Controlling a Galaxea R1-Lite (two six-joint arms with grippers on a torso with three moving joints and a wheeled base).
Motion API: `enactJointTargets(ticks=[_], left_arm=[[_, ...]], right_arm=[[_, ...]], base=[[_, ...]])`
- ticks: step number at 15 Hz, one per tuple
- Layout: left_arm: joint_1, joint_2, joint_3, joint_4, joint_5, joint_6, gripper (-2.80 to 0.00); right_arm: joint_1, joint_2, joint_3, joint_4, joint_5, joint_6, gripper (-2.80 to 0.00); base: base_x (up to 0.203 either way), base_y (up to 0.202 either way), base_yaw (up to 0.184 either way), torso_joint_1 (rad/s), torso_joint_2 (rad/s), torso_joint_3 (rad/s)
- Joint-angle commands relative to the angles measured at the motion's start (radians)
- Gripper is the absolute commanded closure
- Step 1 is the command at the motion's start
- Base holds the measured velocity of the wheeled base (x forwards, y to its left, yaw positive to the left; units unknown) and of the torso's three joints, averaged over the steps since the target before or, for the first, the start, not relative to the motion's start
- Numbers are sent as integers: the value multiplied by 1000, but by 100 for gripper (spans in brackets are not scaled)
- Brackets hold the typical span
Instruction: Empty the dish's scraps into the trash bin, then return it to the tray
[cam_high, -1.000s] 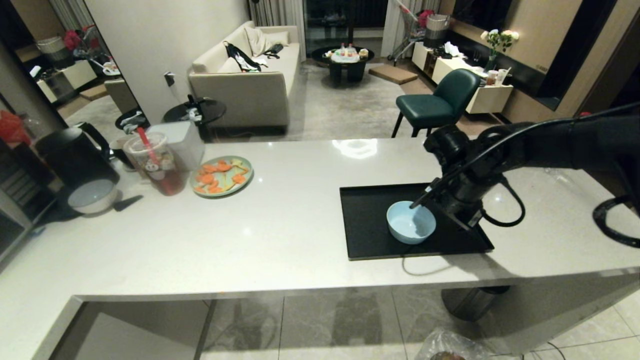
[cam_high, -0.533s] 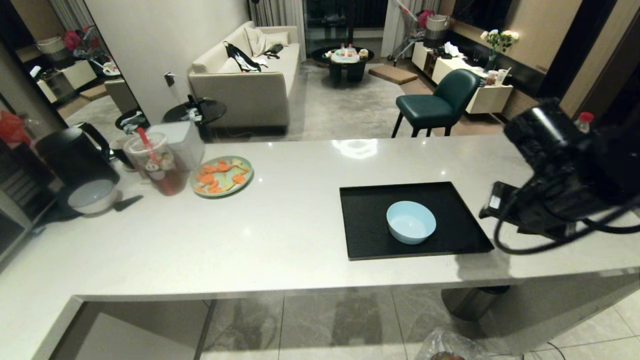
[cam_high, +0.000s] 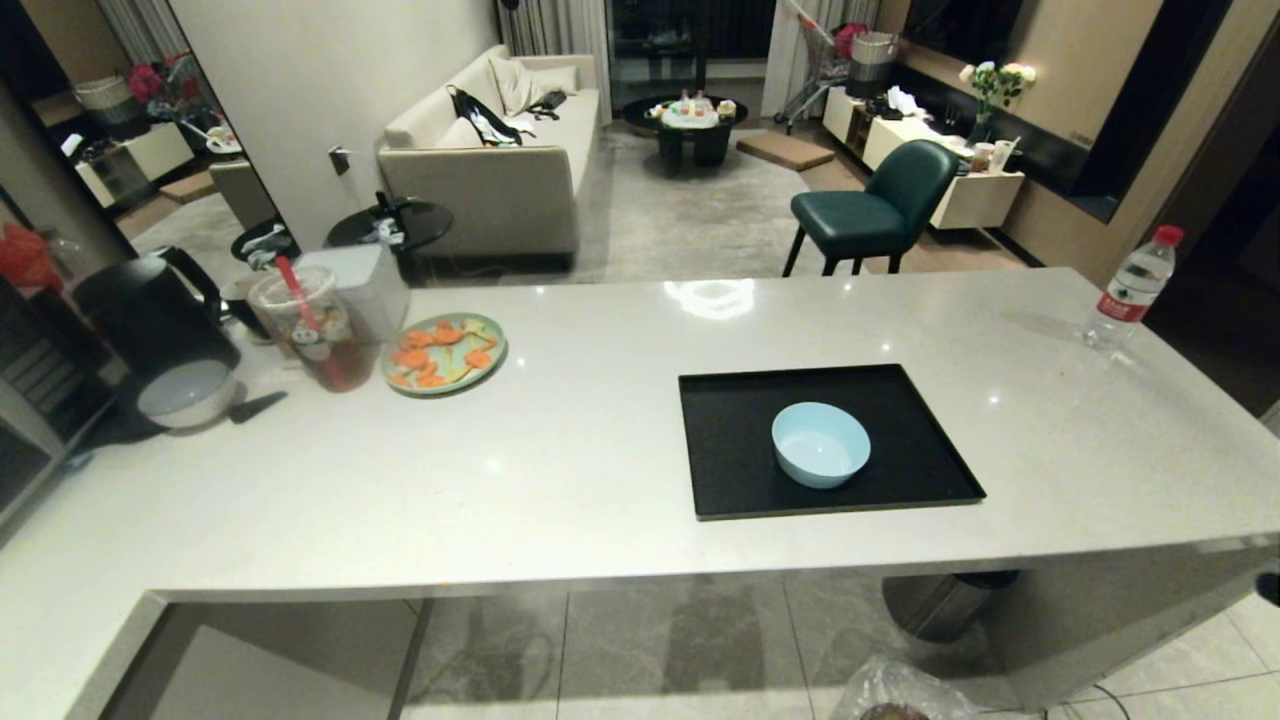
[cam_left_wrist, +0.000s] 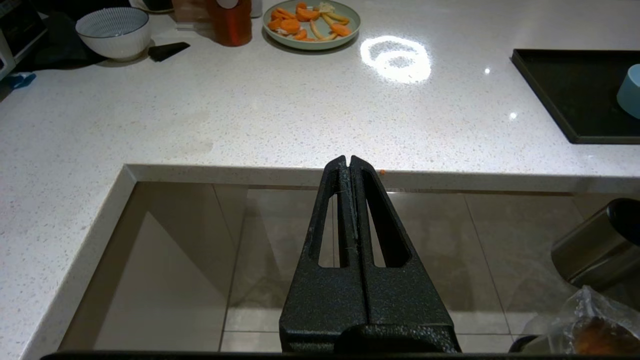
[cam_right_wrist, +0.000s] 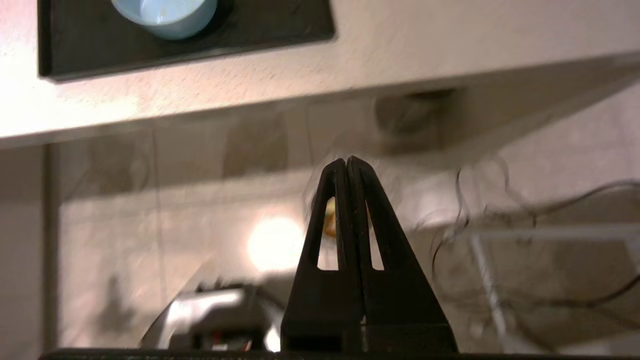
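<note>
Nearest, below the counter edge, the left gripper (cam_left_wrist: 350, 161) and right gripper (cam_right_wrist: 346, 162) both hang with fingers pressed together, holding nothing; the trash bin (cam_high: 895, 697) stands on the floor (its metal body shows); farther, the dish (cam_high: 821, 444) sits upright on the tray (cam_high: 730, 420)
</note>
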Motion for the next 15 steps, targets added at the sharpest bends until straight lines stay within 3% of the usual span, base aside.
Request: enactJointTargets(ticks=[1,5,7,10,15], left_arm=[[0,1,0,0,0,-1,0],[0,1,0,0,0,-1,0],[0,1,0,0,0,-1,0],[0,1,0,0,0,-1,0],[0,1,0,0,0,-1,0]], right_arm=[[-94,-209,216,-237,13,-92,0],[-318,-316,555,-644,137,-195,0],[-355,-420,570,-590,209,-218,0],[-372,-561,570,-395,250,-236,0],[-384,-557,570,-309,290,-220,0]], base=[[0,0,0,0,0,0],[0,0,0,0,0,0],[0,0,0,0,0,0],[0,0,0,0,0,0],[0,0,0,0,0,0]])
